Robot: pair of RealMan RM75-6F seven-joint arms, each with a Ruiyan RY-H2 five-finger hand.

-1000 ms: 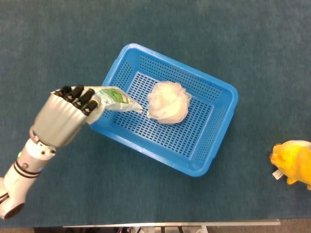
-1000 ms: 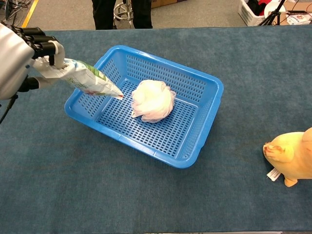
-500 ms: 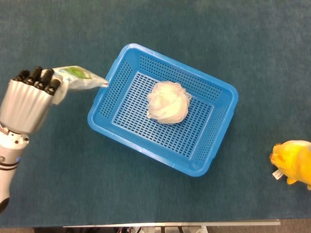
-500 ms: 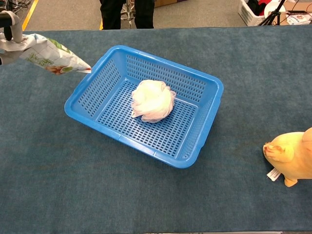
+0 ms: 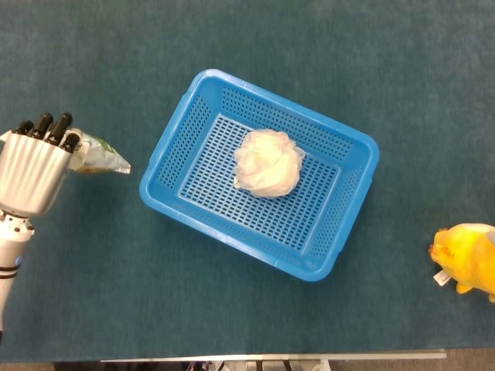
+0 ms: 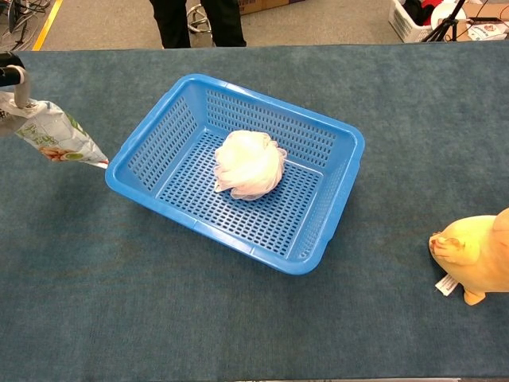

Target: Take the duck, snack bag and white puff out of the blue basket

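My left hand point(image 5: 32, 171) holds the snack bag point(image 5: 97, 155) to the left of the blue basket point(image 5: 346, 224), outside it and above the table. In the chest view the snack bag point(image 6: 54, 140) hangs from the left hand point(image 6: 9, 76) at the frame's left edge, its tip close to the basket's point(image 6: 135, 147) left corner. The white puff point(image 5: 268, 162) lies inside the basket near its middle, as the chest view also shows the white puff point(image 6: 249, 165). The yellow duck point(image 5: 468, 257) lies on the table at the far right, outside the basket, duck point(image 6: 475, 258). My right hand is out of sight.
A dark blue cloth point(image 5: 155, 294) covers the table. A person's legs point(image 6: 195, 22) stand beyond the far edge, and a white crate point(image 6: 413, 17) sits on the floor at the back right.
My left hand has carried the snack bag out over the basket's left rim and further left, then lower toward the table. The puff and duck have not moved.
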